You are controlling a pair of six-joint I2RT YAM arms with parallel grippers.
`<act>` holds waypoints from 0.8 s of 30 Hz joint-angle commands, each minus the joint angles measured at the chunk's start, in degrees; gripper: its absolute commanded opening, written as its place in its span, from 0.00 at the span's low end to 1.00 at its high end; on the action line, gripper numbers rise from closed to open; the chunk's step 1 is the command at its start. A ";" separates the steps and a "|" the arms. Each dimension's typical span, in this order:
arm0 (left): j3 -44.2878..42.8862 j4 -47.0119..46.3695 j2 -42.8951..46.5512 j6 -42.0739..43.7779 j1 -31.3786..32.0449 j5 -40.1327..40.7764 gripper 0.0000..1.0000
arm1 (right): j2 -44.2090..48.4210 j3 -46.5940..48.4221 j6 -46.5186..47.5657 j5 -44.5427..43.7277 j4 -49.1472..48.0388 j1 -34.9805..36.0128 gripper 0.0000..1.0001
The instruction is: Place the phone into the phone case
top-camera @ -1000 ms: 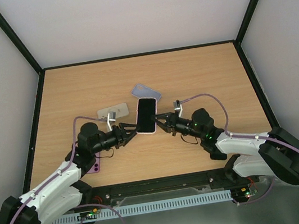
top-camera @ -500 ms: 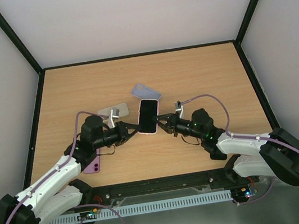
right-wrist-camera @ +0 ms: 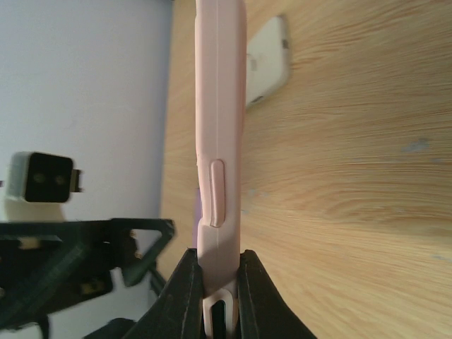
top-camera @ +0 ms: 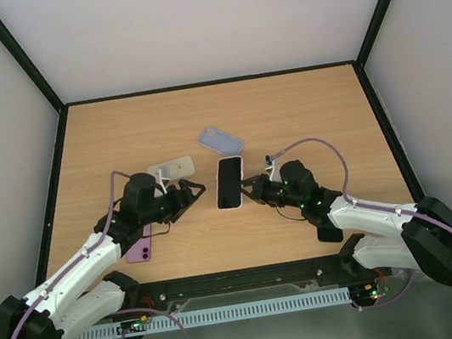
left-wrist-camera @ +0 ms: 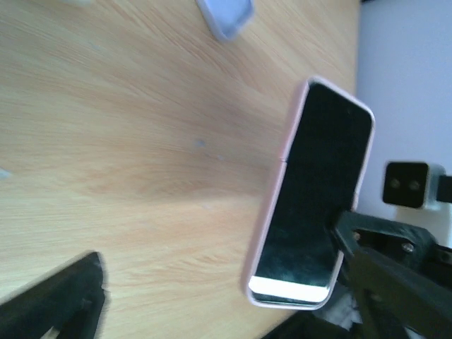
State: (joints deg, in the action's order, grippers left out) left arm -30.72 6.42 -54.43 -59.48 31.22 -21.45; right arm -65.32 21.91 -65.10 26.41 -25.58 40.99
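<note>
The phone (top-camera: 229, 183) is near the middle of the wooden surface (top-camera: 303, 114), dark screen up. It already sits inside the pink case (left-wrist-camera: 277, 201), whose rim runs around the glass in the left wrist view. In the top view its long axis runs from 12 to 6 o'clock.

The right gripper (top-camera: 247, 190) reaches in from 4 o'clock. Its fingers (right-wrist-camera: 182, 291) are clamped on the cased phone at the lower right edge, one on the front and one on the back. The right wrist view shows the pink case edge-on, with its side button cover between the clamp and the far end. The pictures do not settle whether the phone rests on the wood or is held just above it.

The left gripper (top-camera: 195, 193) sits at 9 o'clock of the phone, just beside it but not touching. Its fingers (left-wrist-camera: 60, 305) are spread apart and hold nothing.

A lavender case (top-camera: 221, 141) lies flat at 12 o'clock of the phone, near it and apart. A beige case (top-camera: 169, 170) lies at 10 o'clock, close to the left wrist. A purple phone-shaped item (top-camera: 140, 251) lies at 8 o'clock, partly under the left arm, well apart from the phone.
</note>
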 commanded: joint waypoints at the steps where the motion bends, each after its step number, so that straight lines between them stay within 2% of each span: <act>1: -3.19 12.99 0.04 4.63 -5.98 7.10 0.99 | -2.43 1.31 6.32 1.51 2.41 -2.99 0.07; 6: -3.25 20.41 0.42 5.91 -15.29 9.67 1.00 | -8.26 1.99 9.56 4.22 3.64 -5.77 0.08; 13: -2.13 28.30 0.80 2.44 -24.67 21.37 0.99 | -10.28 2.76 12.70 0.26 7.18 -6.31 0.14; 18: 0.56 28.42 1.01 3.57 -31.97 22.11 0.99 | -10.72 2.31 14.12 -3.65 9.43 -6.50 0.15; 24: 2.66 27.15 0.49 3.16 -36.13 24.15 0.99 | -11.46 2.49 14.37 -4.89 10.51 -6.71 0.25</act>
State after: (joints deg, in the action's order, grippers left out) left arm -29.67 32.64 -54.04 -56.01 -3.05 0.25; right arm -76.51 22.46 -52.18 24.21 -15.55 34.72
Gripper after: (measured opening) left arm 0.992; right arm 0.220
